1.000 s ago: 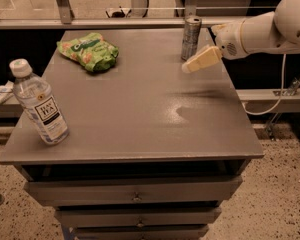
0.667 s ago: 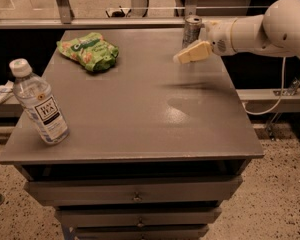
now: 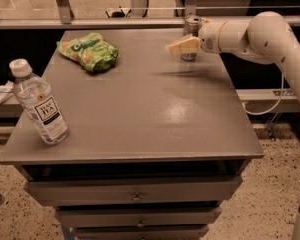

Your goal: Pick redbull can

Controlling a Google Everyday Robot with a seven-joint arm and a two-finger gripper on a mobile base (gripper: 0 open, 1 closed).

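Observation:
The redbull can (image 3: 191, 26) stands upright at the far right corner of the grey table (image 3: 140, 109); its shiny top rim and a bit of its base show. My gripper (image 3: 181, 46) reaches in from the right on a white arm (image 3: 260, 34) and has its open fingers around the can, hiding its middle. Its cream-coloured fingers (image 3: 177, 46) point left, at the can's height.
A green snack bag (image 3: 89, 50) lies at the far left of the table. A clear plastic bottle with a white cap (image 3: 38, 103) stands near the front left edge. Drawers (image 3: 135, 196) sit below the tabletop. A rail runs behind the table.
My gripper has moved left and toward the far edge, from beside the can on its right to around it. The can, bag and bottle have not moved.

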